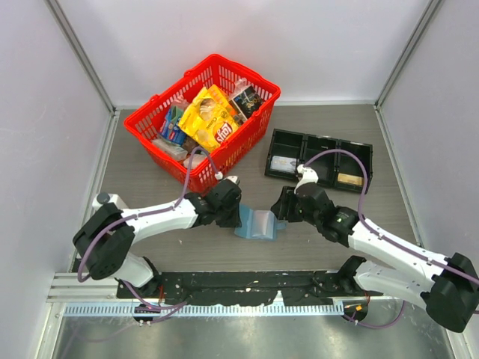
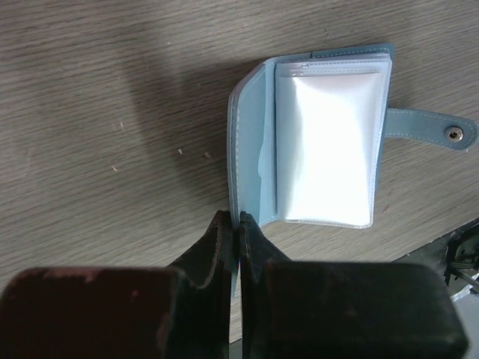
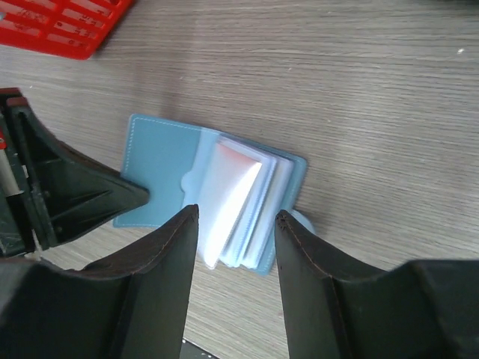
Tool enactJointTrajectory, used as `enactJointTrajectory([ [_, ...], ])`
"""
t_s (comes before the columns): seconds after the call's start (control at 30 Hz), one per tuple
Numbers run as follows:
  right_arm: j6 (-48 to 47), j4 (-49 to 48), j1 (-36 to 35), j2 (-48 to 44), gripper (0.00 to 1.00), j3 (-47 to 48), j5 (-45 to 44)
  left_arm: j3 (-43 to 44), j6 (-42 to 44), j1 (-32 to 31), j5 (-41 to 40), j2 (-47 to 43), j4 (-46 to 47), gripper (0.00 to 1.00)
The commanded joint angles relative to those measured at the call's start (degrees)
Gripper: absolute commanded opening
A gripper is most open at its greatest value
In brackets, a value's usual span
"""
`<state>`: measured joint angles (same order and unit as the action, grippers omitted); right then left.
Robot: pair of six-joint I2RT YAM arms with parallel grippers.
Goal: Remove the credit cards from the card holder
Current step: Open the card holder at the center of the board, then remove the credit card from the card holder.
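- The blue card holder (image 1: pixel 258 223) is lying open on the table (image 1: pixel 404 202), at lower centre of the overhead view.
- The left gripper (image 2: pixel 238 224) fingers are pinching its cover edge, likely anchoring it.
- The right gripper (image 3: pixel 236 224) fingers are hanging spread astride the clear sleeves (image 3: pixel 232 191), seemingly readying a pull.
- Glare is whitening the sleeves, so no credit cards are showing there.

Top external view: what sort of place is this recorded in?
Probably a lab robot cell, not a home or shop: blank pale walls box in a small wood-grain table, and the props look staged, a red basket of snack packs and a black tray.
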<state>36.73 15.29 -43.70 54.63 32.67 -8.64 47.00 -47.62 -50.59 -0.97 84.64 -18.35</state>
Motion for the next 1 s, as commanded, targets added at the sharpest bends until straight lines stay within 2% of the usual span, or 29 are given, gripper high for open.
enactJointTrajectory([
  [0.0,0.8,-4.9,0.2,2.4,0.5,0.2,4.2,-0.3,-2.5,0.7,2.4,1.8,3.2,0.05],
  [0.17,4.6,-13.2,0.2,6.6,0.5,-3.7,6.0,-0.3,-2.9,0.7,3.2,2.9,4.8,0.04],
  [0.43,5.8,-17.6,0.3,13.0,0.5,-5.7,7.6,0.5,-2.8,0.7,4.2,4.5,5.6,0.04],
  [0.57,6.3,-19.3,0.2,13.1,0.49,-6.0,10.6,0.7,-2.8,0.8,4.6,4.7,6.0,0.04],
  [0.7,6.2,-19.9,0.1,12.1,0.43,-5.5,12.0,0.9,-2.8,0.8,4.9,4.9,6.0,0.04],
  [0.97,5.7,-22.0,0.2,11.1,0.43,-3.8,16.3,1.0,-3.0,0.6,5.0,4.8,6.2,0.05],
])
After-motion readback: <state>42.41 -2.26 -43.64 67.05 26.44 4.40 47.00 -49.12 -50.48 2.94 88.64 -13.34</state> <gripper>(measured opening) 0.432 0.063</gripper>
